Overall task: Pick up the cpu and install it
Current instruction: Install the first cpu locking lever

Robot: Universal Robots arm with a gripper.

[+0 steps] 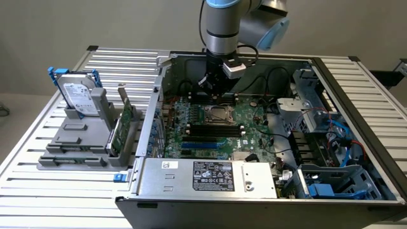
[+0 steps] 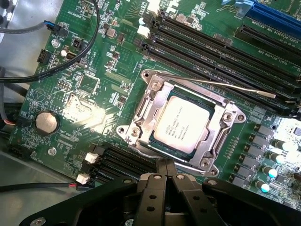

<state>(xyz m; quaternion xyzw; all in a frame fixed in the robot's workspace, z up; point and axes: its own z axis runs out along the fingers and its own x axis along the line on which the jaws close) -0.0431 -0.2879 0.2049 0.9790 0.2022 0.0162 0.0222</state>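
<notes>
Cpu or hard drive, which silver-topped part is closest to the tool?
The cpu, sitting in the motherboard socket beside the tool; the hard drive stands in the grey holder at the exterior view's left.

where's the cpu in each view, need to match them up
Exterior view: the cpu sits mid-board on the green motherboard, just below the arm.
Wrist view: the cpu lies inside the metal socket frame, close to the shut tool.
Shared landmark: the black memory slots beside the socket.

End effector (image 1: pixel 215 98) near mobo socket (image 1: pixel 220 115)
</notes>
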